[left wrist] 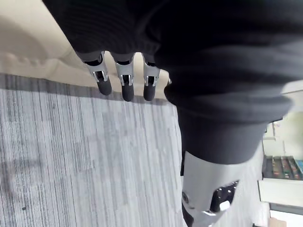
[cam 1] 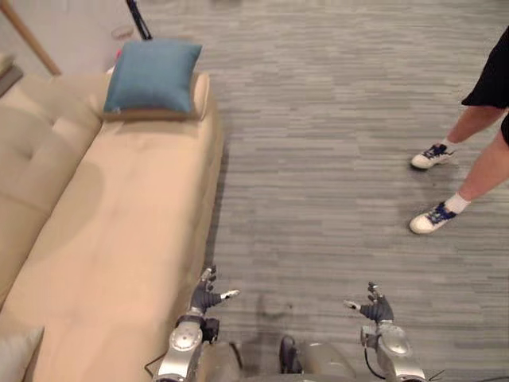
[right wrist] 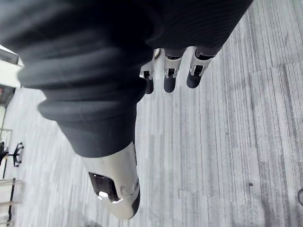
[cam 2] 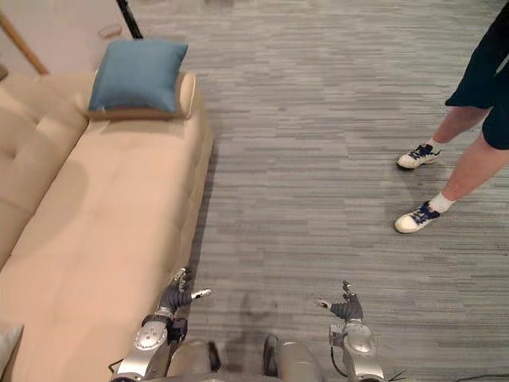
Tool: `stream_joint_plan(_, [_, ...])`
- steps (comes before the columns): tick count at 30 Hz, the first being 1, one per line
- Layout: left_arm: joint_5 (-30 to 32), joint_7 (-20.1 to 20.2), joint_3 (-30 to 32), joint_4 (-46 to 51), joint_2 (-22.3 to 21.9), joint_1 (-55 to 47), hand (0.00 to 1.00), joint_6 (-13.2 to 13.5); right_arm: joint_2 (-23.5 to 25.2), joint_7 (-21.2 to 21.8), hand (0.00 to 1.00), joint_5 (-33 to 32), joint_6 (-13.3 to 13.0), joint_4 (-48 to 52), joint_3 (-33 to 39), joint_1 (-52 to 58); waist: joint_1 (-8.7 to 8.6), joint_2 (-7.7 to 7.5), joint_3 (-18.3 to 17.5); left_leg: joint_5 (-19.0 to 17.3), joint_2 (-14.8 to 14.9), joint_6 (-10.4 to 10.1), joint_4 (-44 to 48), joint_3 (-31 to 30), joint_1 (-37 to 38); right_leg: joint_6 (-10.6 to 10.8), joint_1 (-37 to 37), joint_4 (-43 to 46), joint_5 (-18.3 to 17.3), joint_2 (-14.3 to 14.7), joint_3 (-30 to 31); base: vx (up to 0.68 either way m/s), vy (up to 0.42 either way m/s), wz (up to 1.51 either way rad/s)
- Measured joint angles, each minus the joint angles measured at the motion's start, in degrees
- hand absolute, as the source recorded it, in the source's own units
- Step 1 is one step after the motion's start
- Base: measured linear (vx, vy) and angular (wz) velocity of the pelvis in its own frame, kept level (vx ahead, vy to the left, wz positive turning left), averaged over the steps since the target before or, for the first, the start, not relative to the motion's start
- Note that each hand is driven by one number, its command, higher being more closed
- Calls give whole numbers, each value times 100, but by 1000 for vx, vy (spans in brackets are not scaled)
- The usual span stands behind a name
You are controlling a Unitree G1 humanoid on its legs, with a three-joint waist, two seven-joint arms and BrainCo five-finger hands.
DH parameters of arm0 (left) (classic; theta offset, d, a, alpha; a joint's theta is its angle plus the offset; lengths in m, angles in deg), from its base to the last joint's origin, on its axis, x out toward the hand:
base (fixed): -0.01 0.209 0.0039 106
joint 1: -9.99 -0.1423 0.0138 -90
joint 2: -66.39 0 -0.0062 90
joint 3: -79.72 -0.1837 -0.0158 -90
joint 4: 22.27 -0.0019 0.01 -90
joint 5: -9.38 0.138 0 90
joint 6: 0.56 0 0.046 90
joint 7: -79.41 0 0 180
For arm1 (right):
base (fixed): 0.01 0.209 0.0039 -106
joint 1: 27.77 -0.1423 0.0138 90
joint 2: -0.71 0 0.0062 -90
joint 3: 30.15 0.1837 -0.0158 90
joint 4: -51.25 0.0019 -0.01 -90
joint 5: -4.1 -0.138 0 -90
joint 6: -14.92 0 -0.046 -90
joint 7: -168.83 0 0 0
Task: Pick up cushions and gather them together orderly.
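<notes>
A blue cushion [cam 1: 152, 75] lies on the beige armrest [cam 1: 199, 93] at the far end of the beige sofa [cam 1: 119, 239]. The corner of a pale cushion [cam 1: 16, 354] shows at the sofa's near end. My left hand [cam 1: 206, 298] hangs low beside the sofa's front edge, fingers [left wrist: 124, 85] relaxed and holding nothing. My right hand [cam 1: 375, 306] hangs over the grey floor, its fingers [right wrist: 170, 78] also relaxed and empty. Both hands are far from the blue cushion.
A person stands at the right, with legs and white shoes [cam 1: 433, 217] on the grey carpet floor [cam 1: 334, 159]. A wooden pole [cam 1: 32, 40] and a black stand leg [cam 1: 139, 20] rise behind the sofa's far end.
</notes>
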Motion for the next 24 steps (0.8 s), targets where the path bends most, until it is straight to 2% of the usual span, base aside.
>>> stream_joint_plan(1, [-14, -11, -3, 56, -8, -72, 0, 0, -7, -4, 0, -17, -1, -60, -3, -105, 63, 17, 14, 19, -163, -33, -430, -121, -135, 5, 88, -114, 4, 0, 139, 279, 123, -81])
stream_joint_plan(2, [-16, -39, -6, 139, -13, -159, 0, 0, -22, -10, 0, -57, -1, -146, -47, -261, 157, 38, 16, 122, -358, -199, -1134, -266, -242, 8, 191, -263, 4, 0, 325, 344, 167, -90])
stream_joint_plan(3, [-16, -69, 1, 176, -35, -215, 0, -1, -39, -10, 0, -66, -15, -209, -108, -422, 321, 100, 4, 364, -537, -513, -2290, -352, -290, 126, 395, -529, 11, 13, 522, 460, 218, -93])
stream_joint_plan(4, [-15, -79, 19, 202, -73, -211, 0, 1, -33, -17, 0, -71, -18, -257, -103, -520, 405, 153, -29, 702, -583, -361, -2980, -339, -287, 296, 584, -695, -16, 57, 645, 427, 202, -75])
stream_joint_plan(5, [-15, -83, 34, 201, -85, -198, 0, 0, -16, -20, 0, -75, -18, -267, -105, -552, 462, 133, -41, 953, -588, -77, -2958, -366, -262, 377, 653, -691, -99, 49, 723, 551, 238, -55])
stream_joint_plan(6, [-13, -86, 57, 212, -78, -188, 0, 0, 48, -19, 0, -72, -24, -267, -139, -574, 497, -33, -172, 1119, -745, 364, -2847, -304, -254, 564, 668, -499, -365, -110, 837, 634, 227, -35])
stream_joint_plan(7, [-15, -87, 80, 194, -103, -173, 0, -5, 81, -15, 0, -46, -25, -299, -139, -578, 491, -226, -206, 949, -852, 544, -2794, -161, -210, 846, 502, 28, -549, -242, 818, 778, 245, -26])
stream_joint_plan(8, [-14, -86, 54, 193, -130, -135, 0, -9, 89, -14, 0, -29, -23, -366, -108, -648, 472, -283, -194, 775, -923, 637, -2723, -139, -107, 1187, 202, 873, -537, -353, 756, 642, 175, -7])
stream_joint_plan(9, [-15, -83, 23, 187, -132, -127, 0, -12, 102, -12, 0, -15, -16, -389, -70, -649, 445, -294, -188, 698, -946, 687, -2682, -117, -1, 1452, 63, 1333, -458, -410, 704, 626, 180, 2])
stream_joint_plan(10, [-16, -82, -22, 185, -107, -142, 0, -15, 147, -7, 0, 20, -6, -477, 1, -599, 362, -325, -170, 470, -1026, 750, -2629, -130, 383, 2115, -219, 2510, 3, -534, 558, 498, 143, 9])
stream_joint_plan(11, [-20, -85, -67, 183, -58, -128, 0, -25, 176, 0, 0, 23, 5, -478, 26, -518, 319, -338, -149, 330, -1091, 804, -2623, -154, 723, 2198, -410, 3338, 288, -725, 383, 768, 182, 12])
stream_joint_plan(12, [-26, -95, -106, 183, -17, -124, 0, -63, 171, 3, 0, 123, 11, -479, 26, -398, 315, -311, -152, 156, -1148, 873, -2704, -196, 1247, 1543, -658, 4252, 95, -1062, -100, 744, 130, 10])
stream_joint_plan(13, [-57, -126, -103, 186, 5, -82, 0, -66, 172, 6, 0, 212, 11, -476, 21, -364, 305, -281, -170, 125, -1151, 901, -2890, -226, 1596, 1290, -901, 4452, -39, -1251, -407, 617, 98, 3])
stream_joint_plan(14, [-68, -149, -103, 196, 19, -25, 0, -68, 171, 7, 0, 243, 10, -471, 22, -366, 291, -267, -177, 125, -1148, 902, -3032, -284, 1768, 1179, -1074, 4437, -109, -1313, -562, 582, 38, 4])
stream_joint_plan(15, [-73, -202, -93, 205, 30, 78, 0, -70, 164, 10, 0, 255, 7, -450, 27, -379, 270, -192, -170, 124, -1119, 902, -3362, -521, 2084, 983, -1464, 4070, -239, -1367, -882, 580, 6, 18])
stream_joint_plan(17, [-145, -211, -87, 202, 27, 197, 0, -69, 123, 17, 0, 256, 8, -431, 30, -439, 165, -80, -109, 127, -1012, 899, -3689, -679, 2403, 947, -1854, 2841, -257, -1262, -1036, 644, -16, 33])
stream_joint_plan(18, [-191, -210, -65, 162, 21, 256, 0, -75, 63, 23, 0, 254, 17, -440, 33, -440, 109, 33, -38, 118, -892, 870, -3848, -727, 2690, 1040, -1953, 1345, 22, -1050, -920, 486, -42, 34])
stream_joint_plan(19, [-196, -208, -40, 141, 11, 275, 0, -75, 40, 21, 0, 253, 25, -442, 40, -424, 78, 55, -20, 99, -856, 816, -3862, -757, 2795, 1084, -1950, 751, 259, -981, -879, 622, -82, 51])
stream_joint_plan(20, [-208, -216, 35, 125, 8, 271, 0, -74, 26, 13, 0, 251, 58, -440, 60, -386, 18, 42, -25, -4, -804, 499, -3858, -838, 3013, 1130, -1853, -560, 953, -867, -744, 638, -123, 53])
stream_joint_plan(21, [-244, -246, 109, 114, 28, 262, 0, -73, 38, 4, 0, 250, 122, -441, 57, -311, 30, -91, -91, -239, -815, 124, -3781, -905, 3276, 1195, -1862, -1303, 1553, -840, -592, 662, -146, 54])
stream_joint_plan(22, [-244, -264, 114, 97, 38, 247, 0, -72, 47, 4, 0, 252, 126, -441, 56, -267, 28, -150, -126, -343, -820, -3, -3711, -979, 3384, 1088, -1870, -1316, 1764, -839, -511, 885, -233, 63])
stream_joint_plan(23, [-245, -320, 119, -65, -31, 253, 0, -80, 6, 5, 0, 252, 138, -471, 64, -243, -1, -1, -213, -452, -650, -141, -3308, -1166, 3409, 783, -1970, -690, 2503, -800, -428, 908, -244, 56])
stream_joint_plan(24, [-245, -321, 83, -137, -154, 305, 0, -82, -63, 5, 0, 253, 139, -475, 100, -224, -8, 253, -275, -217, -417, -409, -2440, -1195, 3040, 696, -1999, -207, 2015, -687, -662, 763, -204, 53])
